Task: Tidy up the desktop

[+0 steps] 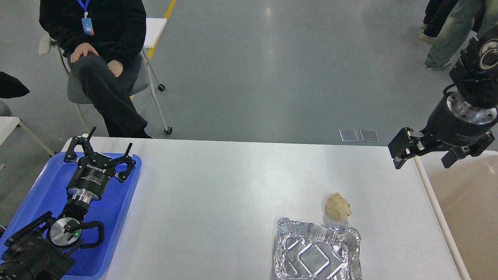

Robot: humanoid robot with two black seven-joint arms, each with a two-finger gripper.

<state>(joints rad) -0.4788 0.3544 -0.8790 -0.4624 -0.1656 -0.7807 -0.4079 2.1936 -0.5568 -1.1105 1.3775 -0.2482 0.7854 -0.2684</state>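
Note:
The white desktop (233, 186) fills the middle of the head view. A crumpled beige paper ball (337, 207) lies on it at the right of centre, just behind an empty silver foil tray (317, 252) at the front edge. My left gripper (111, 137) is open over the far end of the blue tray (42, 190) and holds nothing. My right gripper (422, 162) hangs open and empty above the desktop's right edge, over the rim of the beige bin (467, 202).
A seated person in black (103, 50) is on a wheeled chair just behind the desktop's far left corner. More people stand at the far right (447, 31). Grey floor lies beyond the table.

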